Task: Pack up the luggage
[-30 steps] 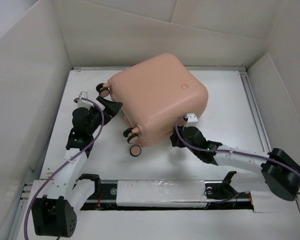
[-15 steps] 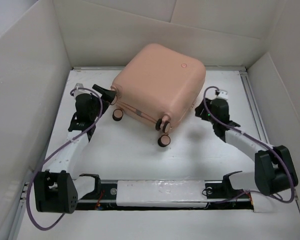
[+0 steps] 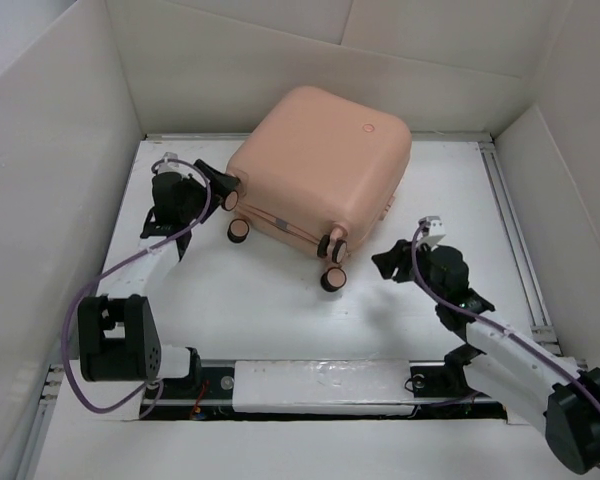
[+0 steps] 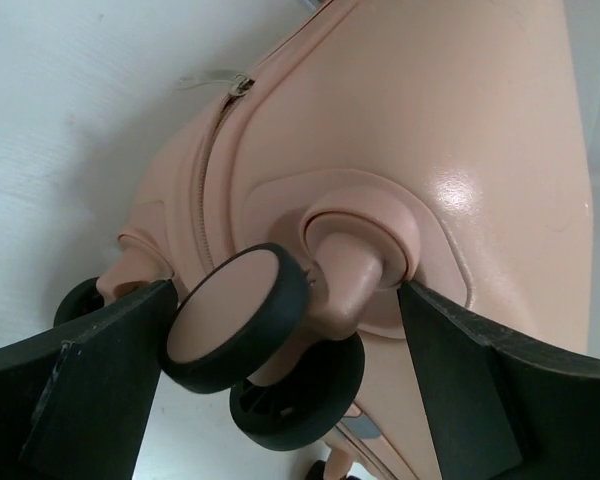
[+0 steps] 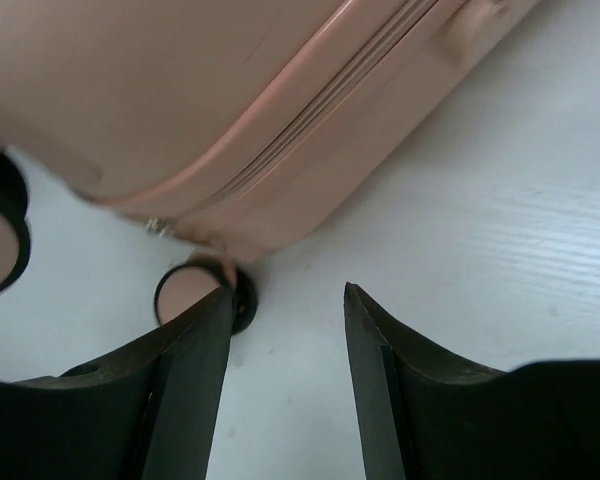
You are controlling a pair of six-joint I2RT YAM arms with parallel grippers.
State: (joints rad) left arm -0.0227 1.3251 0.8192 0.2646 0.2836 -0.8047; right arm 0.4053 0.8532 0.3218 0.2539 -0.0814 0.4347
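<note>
The luggage [image 3: 320, 160] is a closed peach-pink hard-shell suitcase lying flat at the back of the table, its wheels toward the arms. My left gripper [image 3: 223, 185] is at its left corner. In the left wrist view its jaws stand wide on either side of one caster wheel [image 4: 235, 315] and its stem, and the shell [image 4: 430, 120] fills the frame behind. My right gripper [image 3: 385, 262] hovers low over the table just right of the front wheel [image 3: 332, 280]. It is open [image 5: 287, 292] with only bare table between its fingers, the wheel [image 5: 185, 290] just beyond its left finger.
White walls close in the table on the left [image 3: 50, 180], back [image 3: 310, 70] and right [image 3: 570, 170]. A metal rail [image 3: 510, 220] runs along the right side. Both arm bases sit at the near edge, with purple cables looping over the arms.
The suitcase turned and slid toward the back wall. My left gripper moved onto the suitcase's left corner wheel and narrowed a little. My right arm swung to the front wheel.
</note>
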